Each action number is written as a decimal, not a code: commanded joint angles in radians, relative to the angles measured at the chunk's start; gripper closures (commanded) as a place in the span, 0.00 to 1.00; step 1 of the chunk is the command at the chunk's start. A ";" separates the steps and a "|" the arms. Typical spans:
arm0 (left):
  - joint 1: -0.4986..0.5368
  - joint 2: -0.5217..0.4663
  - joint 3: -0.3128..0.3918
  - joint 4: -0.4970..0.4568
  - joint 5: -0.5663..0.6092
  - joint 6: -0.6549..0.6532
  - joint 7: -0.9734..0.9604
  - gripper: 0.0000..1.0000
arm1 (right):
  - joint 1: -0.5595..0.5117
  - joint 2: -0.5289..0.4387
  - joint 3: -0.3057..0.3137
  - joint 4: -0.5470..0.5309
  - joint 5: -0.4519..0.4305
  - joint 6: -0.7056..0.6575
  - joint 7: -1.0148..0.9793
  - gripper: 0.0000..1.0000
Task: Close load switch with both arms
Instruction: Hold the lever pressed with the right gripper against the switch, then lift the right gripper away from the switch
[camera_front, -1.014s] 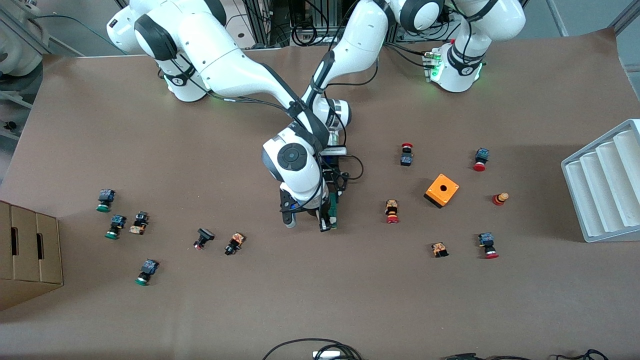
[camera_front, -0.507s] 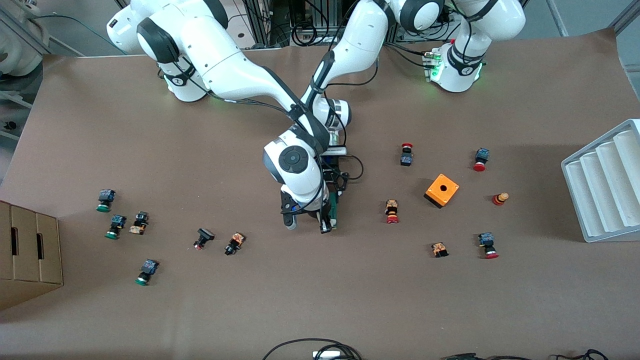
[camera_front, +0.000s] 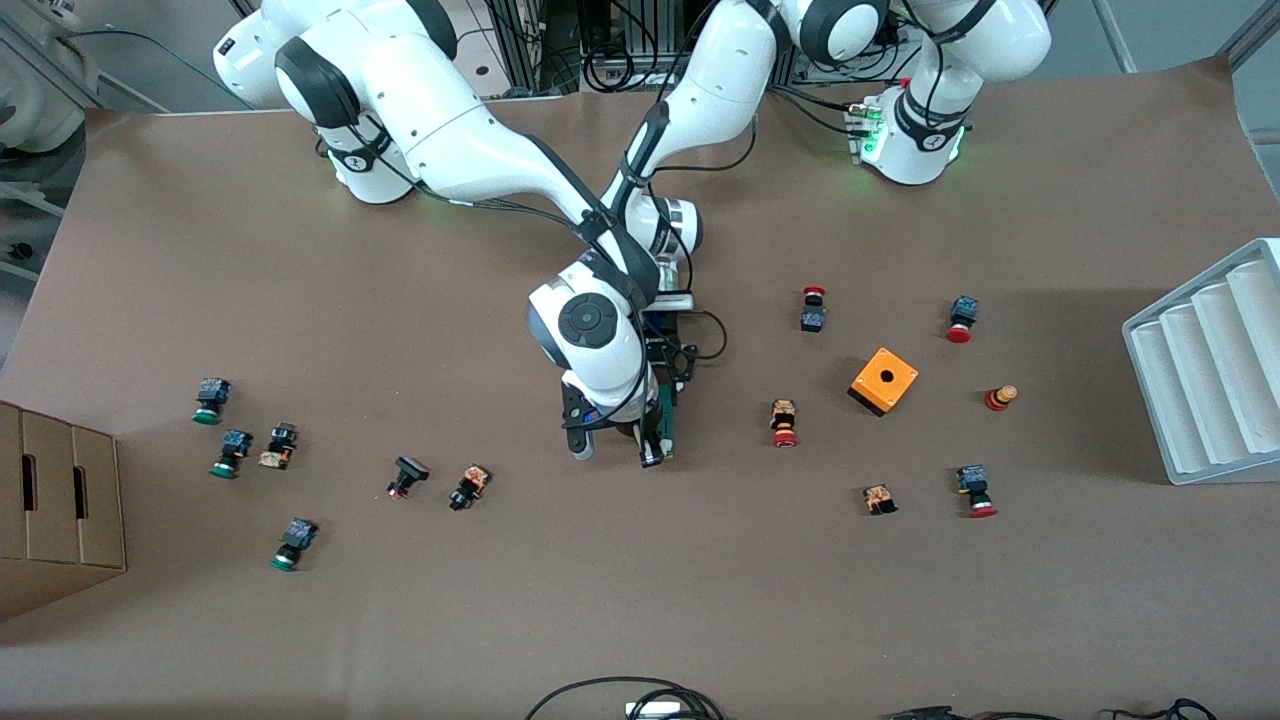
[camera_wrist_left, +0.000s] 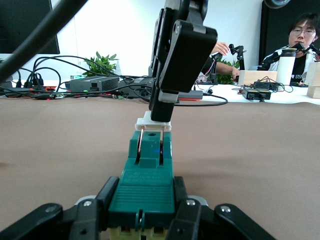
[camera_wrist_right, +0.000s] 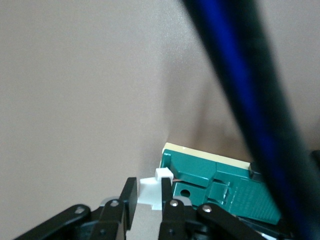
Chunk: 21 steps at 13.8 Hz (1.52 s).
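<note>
Left gripper (camera_wrist_left: 145, 220) clamped load switch (camera_wrist_left: 149, 172), right gripper (camera_wrist_right: 146, 197) pinched white slider (camera_wrist_right: 151, 192); risked slider popping free if pushed off-axis.

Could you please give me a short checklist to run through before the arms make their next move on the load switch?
1. Left gripper shut on the load switch body: ok.
2. Right gripper shut on the white sliding piece: ok.
3. Switch is held up off the table: ok.
4. White piece fully pushed home: cannot tell.
5. Nearest loose push button lies apart from the switch, toward the left arm's end: ok.
6. Black cable near the left wrist clear of the switch: cannot tell.
</note>
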 joint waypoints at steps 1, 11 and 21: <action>-0.008 0.022 0.002 0.045 0.056 -0.001 -0.236 0.51 | -0.005 0.042 0.002 0.041 0.002 0.013 -0.007 0.72; -0.008 0.025 0.002 0.045 0.056 -0.001 -0.236 0.51 | -0.022 -0.003 -0.005 0.056 0.020 -0.025 -0.018 0.00; -0.008 0.020 0.002 0.045 0.055 -0.001 -0.243 0.32 | -0.197 -0.400 0.019 0.019 0.124 -0.603 -0.556 0.00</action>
